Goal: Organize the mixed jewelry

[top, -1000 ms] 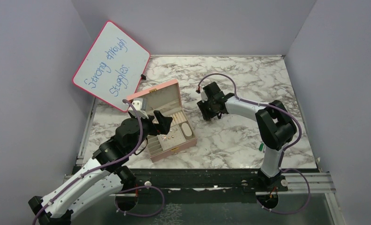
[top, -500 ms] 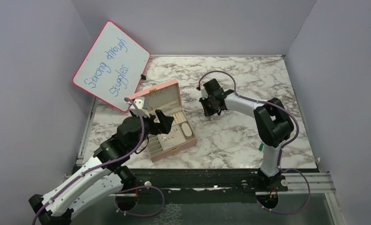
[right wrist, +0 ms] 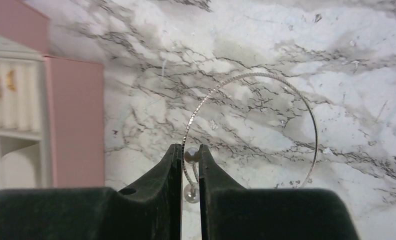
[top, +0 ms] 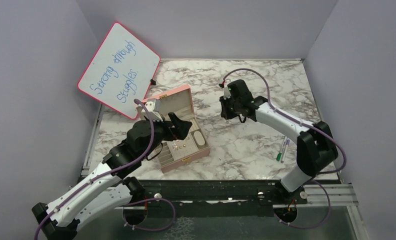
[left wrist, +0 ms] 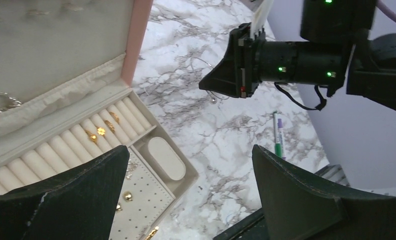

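My right gripper is shut on a thin silver hoop. Its pearl bead is pinched between the fingertips, and the loop hangs out over the marble. In the top view this gripper sits right of the pink box. The box stands open. Gold rings sit in its cream ring rolls and gold studs on its perforated panel. My left gripper hovers open over the box's right end, holding nothing; the top view shows it above the box.
A green-and-white pen lies on the marble by the right arm's elbow. A pink-framed whiteboard leans at the back left behind the box lid. Grey walls enclose the table on three sides.
My right gripper closed on the hoop's bead and rose, with its elbow swinging right and uncovering the pen. The left arm edged slightly toward the box.
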